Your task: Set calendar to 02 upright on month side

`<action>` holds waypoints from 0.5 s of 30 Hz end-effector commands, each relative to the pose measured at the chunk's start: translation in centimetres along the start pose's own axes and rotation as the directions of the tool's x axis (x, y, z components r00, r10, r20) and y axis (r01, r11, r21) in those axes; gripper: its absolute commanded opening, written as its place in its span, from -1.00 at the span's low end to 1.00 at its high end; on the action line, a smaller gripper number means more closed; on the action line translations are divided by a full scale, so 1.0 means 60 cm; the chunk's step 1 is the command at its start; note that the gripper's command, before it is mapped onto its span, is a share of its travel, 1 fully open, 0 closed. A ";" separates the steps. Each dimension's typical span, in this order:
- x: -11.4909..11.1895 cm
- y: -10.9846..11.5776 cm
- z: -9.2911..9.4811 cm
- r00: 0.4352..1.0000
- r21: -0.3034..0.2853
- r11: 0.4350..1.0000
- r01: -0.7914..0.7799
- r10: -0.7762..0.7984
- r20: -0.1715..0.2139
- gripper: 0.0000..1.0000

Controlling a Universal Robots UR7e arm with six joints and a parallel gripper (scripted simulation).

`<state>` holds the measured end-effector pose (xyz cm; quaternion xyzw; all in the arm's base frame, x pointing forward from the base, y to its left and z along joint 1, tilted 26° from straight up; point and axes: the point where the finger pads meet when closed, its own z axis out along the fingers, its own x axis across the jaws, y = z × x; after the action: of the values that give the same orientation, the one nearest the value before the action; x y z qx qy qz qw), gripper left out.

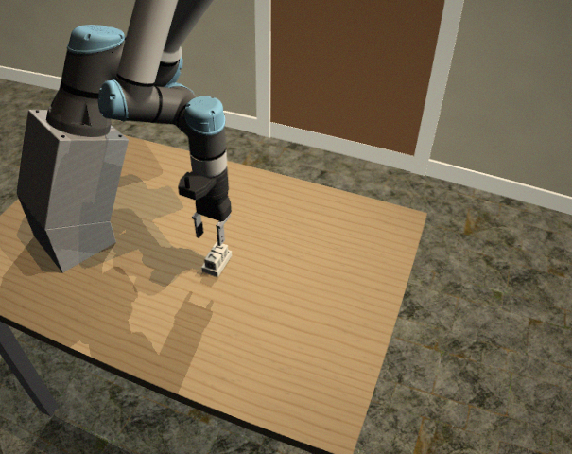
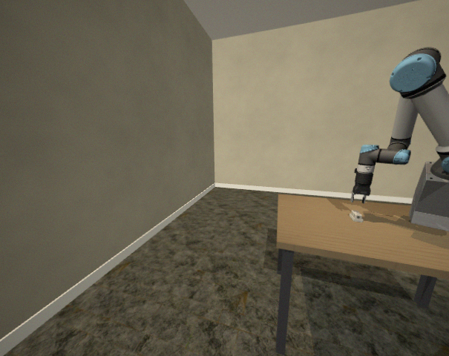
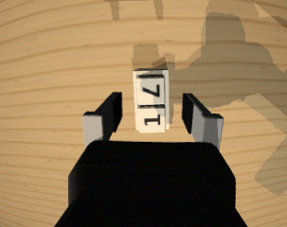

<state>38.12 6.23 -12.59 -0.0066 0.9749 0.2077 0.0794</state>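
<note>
Pincer (image 1: 209,231) (image 2: 358,199) (image 3: 152,105) wide open and empty, pointing downward beneath the bent arm (image 1: 147,46) (image 2: 437,110).

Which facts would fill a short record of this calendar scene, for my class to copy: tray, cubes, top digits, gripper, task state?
tray: white tray on the wooden table
cubes: two white cubes, side by side in the tray
top digits: 7 on one cube, 1 on the other
gripper: the gripper is open above the tray, holding nothing
front digits: too small to read
task state: whether the date reads 02 cannot be told
</note>
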 end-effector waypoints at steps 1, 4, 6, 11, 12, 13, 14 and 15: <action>-0.002 0.001 0.000 1.000 0.000 1.000 0.032 -0.032 0.001 1.00; -0.002 0.001 0.001 0.999 0.000 0.999 0.043 -0.043 0.001 1.00; -0.002 0.001 0.001 0.999 0.000 0.999 0.048 -0.048 0.001 1.00; -0.002 0.001 0.001 0.999 0.000 0.999 0.051 -0.051 0.001 1.00; -0.002 0.001 0.001 0.999 0.000 0.999 0.051 -0.051 0.001 1.00; -0.002 0.001 0.001 0.999 0.000 0.999 0.051 -0.051 0.001 1.00; -0.002 0.001 0.001 0.999 0.000 0.999 0.051 -0.051 0.001 1.00; -0.002 0.001 0.001 0.999 0.000 0.999 0.051 -0.051 0.001 0.80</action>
<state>38.23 6.34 -12.60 -0.0311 0.9745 0.2057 0.0847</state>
